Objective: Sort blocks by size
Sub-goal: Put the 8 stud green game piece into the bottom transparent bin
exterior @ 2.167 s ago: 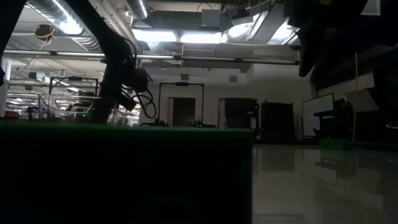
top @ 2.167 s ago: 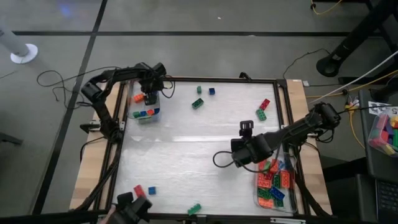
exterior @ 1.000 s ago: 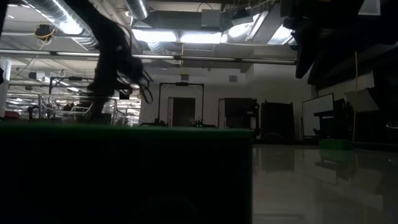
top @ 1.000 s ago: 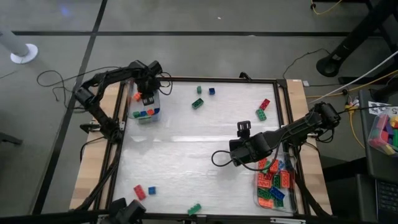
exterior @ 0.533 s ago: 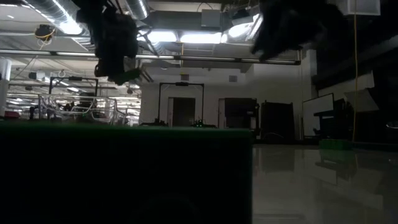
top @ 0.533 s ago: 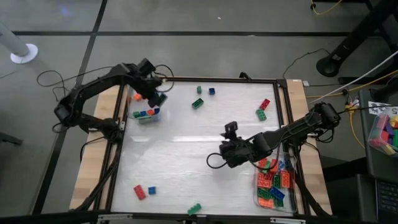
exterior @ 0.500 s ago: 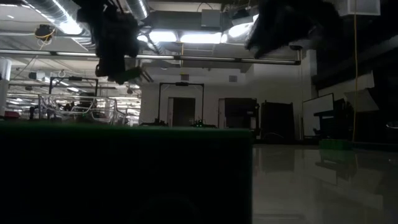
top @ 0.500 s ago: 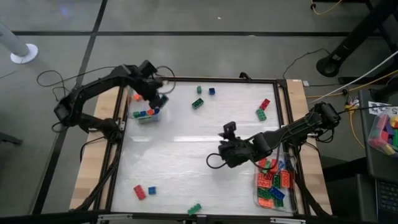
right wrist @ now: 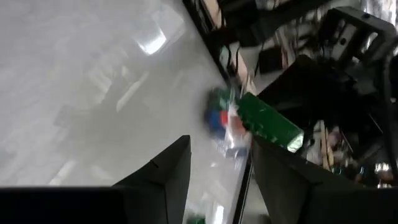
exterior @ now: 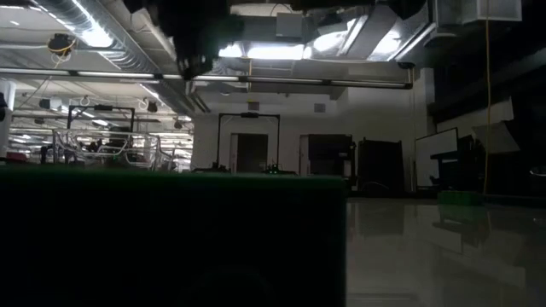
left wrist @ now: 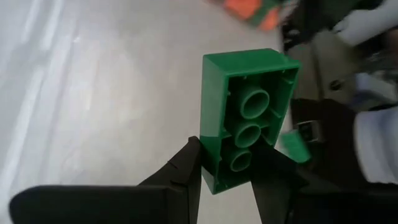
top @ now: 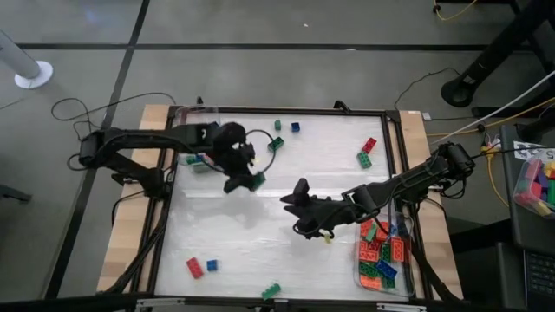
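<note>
My left gripper (top: 253, 182) hangs over the table's middle, shut on a long green brick (left wrist: 249, 106) whose hollow underside faces the wrist camera. My right gripper (top: 293, 198) is just right of it, open, with bare table between its fingers (right wrist: 219, 149). Loose blocks lie flat on the white table: green (top: 277, 125) and blue (top: 295, 126) at the far edge, red (top: 370, 144) and green (top: 364, 159) far right, red (top: 193, 267), blue (top: 212, 265) and green (top: 271, 290) near the front. My left gripper pinches the green brick between its two fingers, on the two long sides near one short end (left wrist: 210, 171). The rest of the brick sticks out ahead of the fingers. The fingers slant downward from the table's left. The brick is lifted clear of the table.
A small clear tray (top: 198, 159) with little blocks sits at the far left, partly under my left arm. A larger clear tray (top: 381, 260) of red, orange and green bricks stands at the near right. Cables trail near the left arm. The table's middle is bare.
My left gripper has swung from the small far-left tray toward the table's middle, rising and turning, carrying the green brick. My right gripper has moved a little toward the table's left, rolling and tipping upward.
</note>
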Controlling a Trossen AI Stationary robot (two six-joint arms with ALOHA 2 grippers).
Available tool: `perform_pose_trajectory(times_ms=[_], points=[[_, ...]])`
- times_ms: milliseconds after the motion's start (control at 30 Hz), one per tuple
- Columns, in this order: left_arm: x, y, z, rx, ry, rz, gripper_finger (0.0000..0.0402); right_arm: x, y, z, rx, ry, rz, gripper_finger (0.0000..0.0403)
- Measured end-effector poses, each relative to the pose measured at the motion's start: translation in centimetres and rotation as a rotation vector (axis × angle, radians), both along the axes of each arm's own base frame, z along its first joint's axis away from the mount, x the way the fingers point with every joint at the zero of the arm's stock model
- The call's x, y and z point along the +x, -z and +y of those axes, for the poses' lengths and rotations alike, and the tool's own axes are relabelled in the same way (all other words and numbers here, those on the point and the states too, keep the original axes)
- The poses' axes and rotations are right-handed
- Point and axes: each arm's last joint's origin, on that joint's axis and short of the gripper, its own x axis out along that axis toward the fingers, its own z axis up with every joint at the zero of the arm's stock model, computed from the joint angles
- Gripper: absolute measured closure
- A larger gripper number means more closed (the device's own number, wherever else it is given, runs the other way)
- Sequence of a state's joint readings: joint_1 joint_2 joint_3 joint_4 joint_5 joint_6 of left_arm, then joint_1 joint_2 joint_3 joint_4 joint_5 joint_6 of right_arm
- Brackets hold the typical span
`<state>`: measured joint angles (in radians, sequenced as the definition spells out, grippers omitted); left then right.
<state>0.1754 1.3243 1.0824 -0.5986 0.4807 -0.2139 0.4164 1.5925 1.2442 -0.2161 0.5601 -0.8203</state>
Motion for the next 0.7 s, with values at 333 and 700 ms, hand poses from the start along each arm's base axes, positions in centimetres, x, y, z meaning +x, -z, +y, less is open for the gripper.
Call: perform_pose_trajectory(times_ms=[333,700], points=[[1.3,-0.4,-4.8,-0.13,0.062,-0.026,0.0305,0.7,-1.4,0.7,-0.208,-0.28,-0.09,0.0233],[3.9,2.2,-6.3,-0.232,0.066,0.054,0.0305,1.8,-0.1,1.3,-0.232,-0.388,-0.093,0.0233]])
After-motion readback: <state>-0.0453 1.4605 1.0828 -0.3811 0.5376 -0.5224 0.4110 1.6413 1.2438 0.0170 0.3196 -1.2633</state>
